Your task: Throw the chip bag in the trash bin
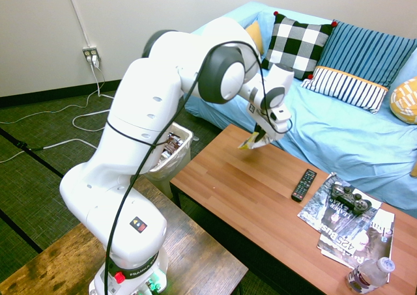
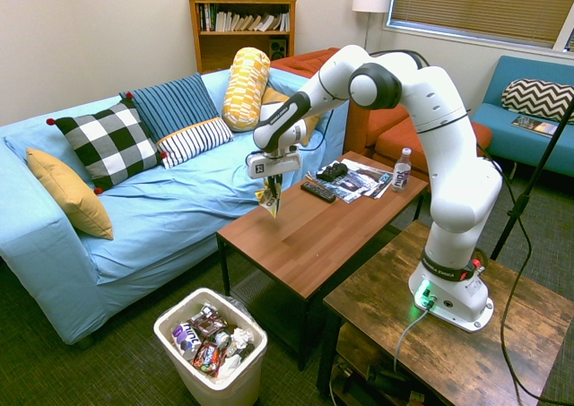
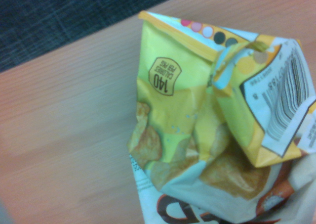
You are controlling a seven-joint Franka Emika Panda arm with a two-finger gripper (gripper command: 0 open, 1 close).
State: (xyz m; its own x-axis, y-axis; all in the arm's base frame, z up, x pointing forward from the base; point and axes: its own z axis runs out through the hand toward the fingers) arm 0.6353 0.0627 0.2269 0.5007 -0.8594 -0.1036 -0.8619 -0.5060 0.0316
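Pincer (image 2: pixel 273 184) around yellow-white chip bag (image 2: pixel 268 200)

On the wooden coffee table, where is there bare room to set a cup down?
Bare: the table's long near stretch, between the remote and the end nearest the bin. Crowded: the opposite end, with magazines, controller and bottle.

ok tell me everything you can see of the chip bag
The chip bag is crumpled and folded over, glossy like foil or plastic film, yellow-green and white. It shows pictured chips, colored dots, a "140 calories" badge and a barcode on the folded part. It hangs from the shut claw at the near-sofa end of the wooden coffee table; whether its lowest corner touches the tabletop, I can't tell.
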